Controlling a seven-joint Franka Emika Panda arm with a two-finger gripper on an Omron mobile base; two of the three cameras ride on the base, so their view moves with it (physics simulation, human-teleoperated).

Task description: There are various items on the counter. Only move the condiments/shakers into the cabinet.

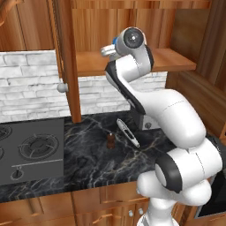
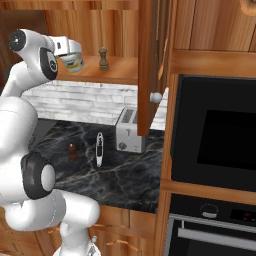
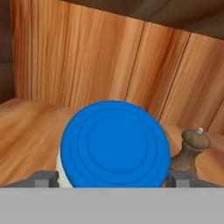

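With the gripper (image 3: 113, 178) spread wide around the jar (image 3: 114, 144), retracting crookedly risks toppling the shaker (image 3: 189, 151) at right.

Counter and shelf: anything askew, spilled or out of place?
Nothing spilled, but the jar is tilted between the gripper's fingers. One shaker stands upright on the shelf. Another shaker stands on the counter, not yet put away.

In the hand view the blue lid (image 3: 114, 143) hides nearly all of the jar (image 3: 61, 173) and part of the shaker (image 3: 189, 153) beside it. The arm covers the toaster (image 1: 148, 124) in the left base view.
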